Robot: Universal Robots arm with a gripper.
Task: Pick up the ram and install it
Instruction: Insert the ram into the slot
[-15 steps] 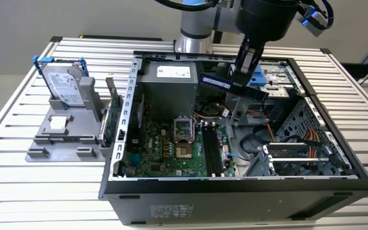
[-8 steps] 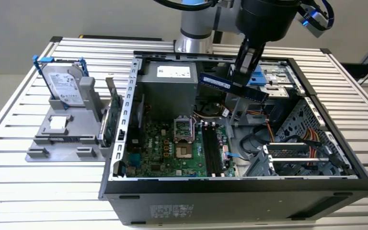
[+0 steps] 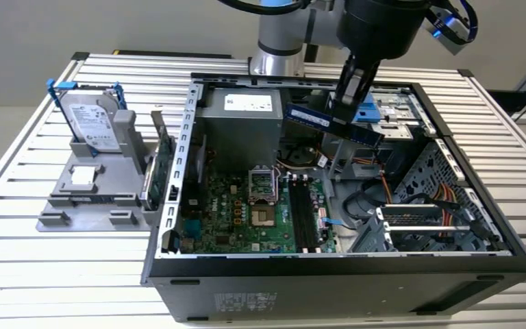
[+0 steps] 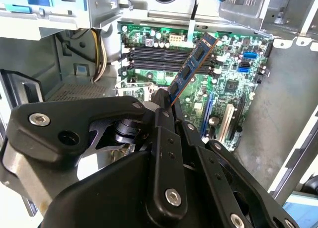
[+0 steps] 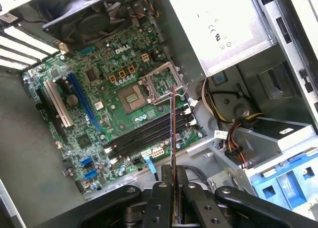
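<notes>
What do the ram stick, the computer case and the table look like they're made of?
The ram: likely fibreglass circuit board, matte blue with black plastic-looking chips. The computer case: seemingly bare sheet metal, judging by its dull grey sheen and punched holes. The table: pale ribbed metal slats, probably aluminium.

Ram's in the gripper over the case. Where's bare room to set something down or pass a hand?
Bare slatted table lies in front of the gray fixture, at the exterior view's left. Inside the case, the memory slots are open from above. It is crowded around the cables toward the exterior view's right, and where the gripper holds the ram.
</notes>
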